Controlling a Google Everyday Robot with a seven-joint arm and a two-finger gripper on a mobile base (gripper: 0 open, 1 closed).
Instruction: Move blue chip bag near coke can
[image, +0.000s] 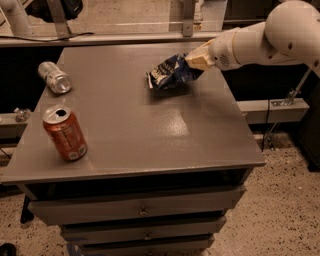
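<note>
The blue chip bag (169, 73) is dark navy with white lettering. It hangs tilted just above the far right part of the grey table (150, 130), with its shadow beneath it. My gripper (196, 60) comes in from the right and is shut on the bag's right end. The coke can (64, 133) is orange-red with a silver top. It stands upright near the table's front left corner, far from the bag.
A plain silver can (54, 77) lies on its side at the table's left edge, behind the coke can. Drawers (140, 210) sit under the tabletop. A rail (125, 37) runs behind the table, and a ledge (272, 107) stands to the right.
</note>
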